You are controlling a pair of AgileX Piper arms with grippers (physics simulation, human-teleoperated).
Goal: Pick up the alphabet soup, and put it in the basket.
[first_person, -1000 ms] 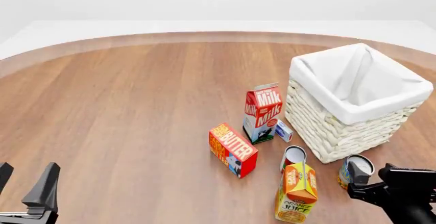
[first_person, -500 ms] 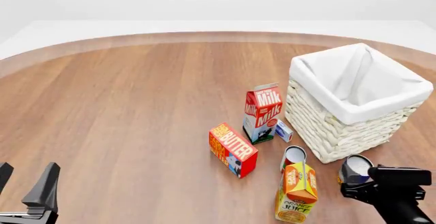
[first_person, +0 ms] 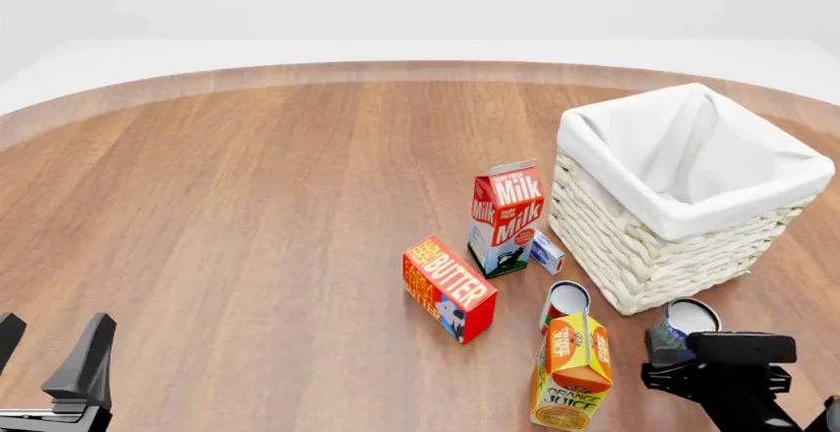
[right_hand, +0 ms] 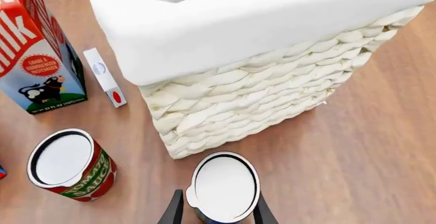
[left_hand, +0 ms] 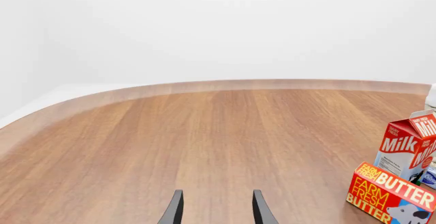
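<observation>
Over on the near left, the left gripper (first_person: pixel 53 378) sits parked exactly as before, fingers spread, nothing between them. Middle of the table, the butter box (first_person: pixel 448 287), milk carton (first_person: pixel 506 217), red can (first_person: pixel 566 303) and juice carton (first_person: pixel 571 358) haven't budged. Now the action: the right gripper (right_hand: pixel 215 209) has slid left across the last second, and its fingers flank the alphabet soup (right_hand: pixel 223 187) — contact looks close, a clamp I cannot confirm. The can stands just near of the basket (first_person: pixel 656 250), so lifting looks next.

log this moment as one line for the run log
phase: grasp approach | right gripper: open, fingers either side of soup can | can: upright on table, beside basket | left gripper: open, idle
</observation>
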